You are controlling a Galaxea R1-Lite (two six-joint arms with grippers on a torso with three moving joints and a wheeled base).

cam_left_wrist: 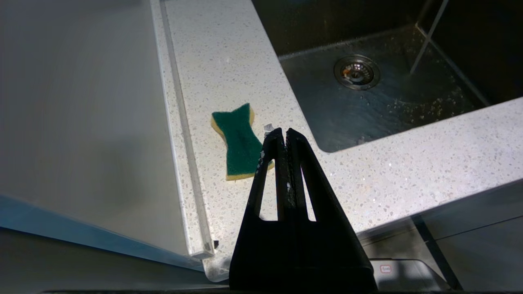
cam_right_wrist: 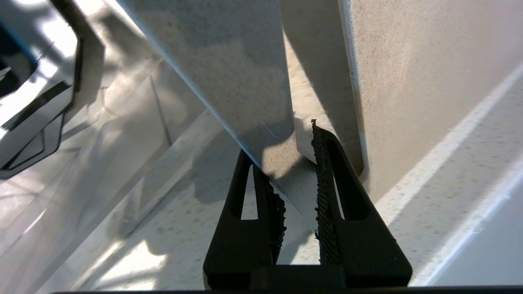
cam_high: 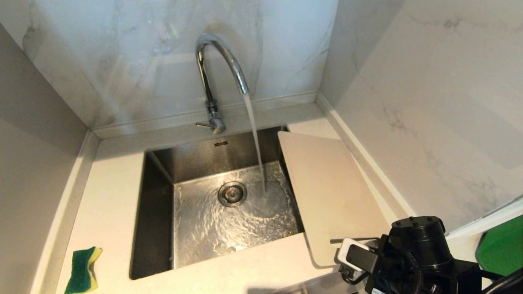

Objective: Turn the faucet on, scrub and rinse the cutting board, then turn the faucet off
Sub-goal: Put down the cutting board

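Observation:
The chrome faucet (cam_high: 212,73) is running, and a stream of water (cam_high: 255,139) falls into the steel sink (cam_high: 163,212) beside the drain (cam_high: 232,193). Its thin lever (cam_high: 203,125) points left. The cream cutting board (cam_high: 327,183) lies flat on the counter to the right of the sink, its left edge over the basin. My right gripper (cam_high: 347,247) is at the board's near end. In the right wrist view it (cam_right_wrist: 282,141) stands slightly open, astride the strip beside the handle hole of the board (cam_right_wrist: 408,73). One finger goes through the hole. My left gripper (cam_left_wrist: 284,131) hangs shut and empty above the counter.
A green and yellow sponge (cam_high: 83,269) (cam_left_wrist: 239,143) lies on the speckled counter (cam_high: 114,204) left of the sink, near the front. Marble walls close in the back and the right, a grey panel the left. A green object (cam_high: 502,249) shows at the far right.

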